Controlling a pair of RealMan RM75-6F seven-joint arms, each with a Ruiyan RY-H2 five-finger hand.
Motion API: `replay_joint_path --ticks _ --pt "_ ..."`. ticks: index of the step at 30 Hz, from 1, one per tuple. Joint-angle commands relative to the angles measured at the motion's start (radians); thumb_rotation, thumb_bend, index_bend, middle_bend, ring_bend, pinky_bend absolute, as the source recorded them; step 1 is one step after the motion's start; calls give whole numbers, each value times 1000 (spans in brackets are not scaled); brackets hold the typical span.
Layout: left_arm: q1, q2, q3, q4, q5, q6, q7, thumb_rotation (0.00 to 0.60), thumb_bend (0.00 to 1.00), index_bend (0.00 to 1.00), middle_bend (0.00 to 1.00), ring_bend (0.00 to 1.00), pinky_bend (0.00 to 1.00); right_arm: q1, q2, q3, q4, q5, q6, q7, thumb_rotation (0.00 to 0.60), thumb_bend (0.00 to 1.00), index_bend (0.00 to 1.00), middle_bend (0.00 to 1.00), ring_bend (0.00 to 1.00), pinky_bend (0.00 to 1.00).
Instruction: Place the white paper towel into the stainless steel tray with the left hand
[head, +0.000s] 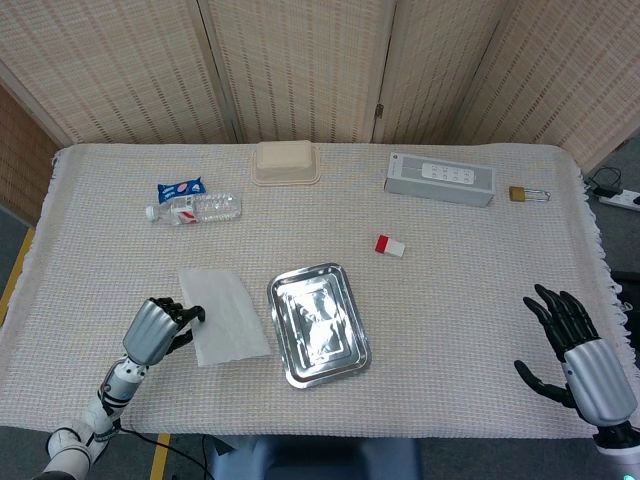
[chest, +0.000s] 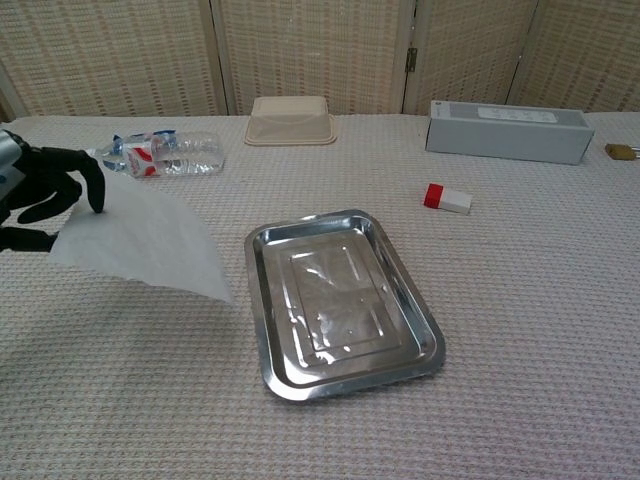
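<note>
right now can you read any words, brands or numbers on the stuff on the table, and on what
Nothing can be read.
Water bottle: red, white and blue label, print too blurred.
Blue packet by the bottle: white marks, too small.
Grey box: a row of small marks on top, illegible.
Red and white block: no text visible.
Paper towel, tray: blank.

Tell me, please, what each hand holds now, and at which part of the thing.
The left hand pinches the white paper towel at its left edge, lifted off the table. The right hand holds nothing; its fingers are spread.
</note>
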Motion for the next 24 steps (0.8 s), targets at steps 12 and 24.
replay_joint_path --ticks 12,24 --pt "-145 -44 22 -82 35 -105 152 600 594 652 1000 1000 1000 -3 15 0 0 6 12 33 600 351 0 0 0 0" --pt "-245 -66 39 -224 62 -277 290 600 594 655 1000 1000 1000 -21 45 8 8 22 55 105 600 351 0 0 0 0"
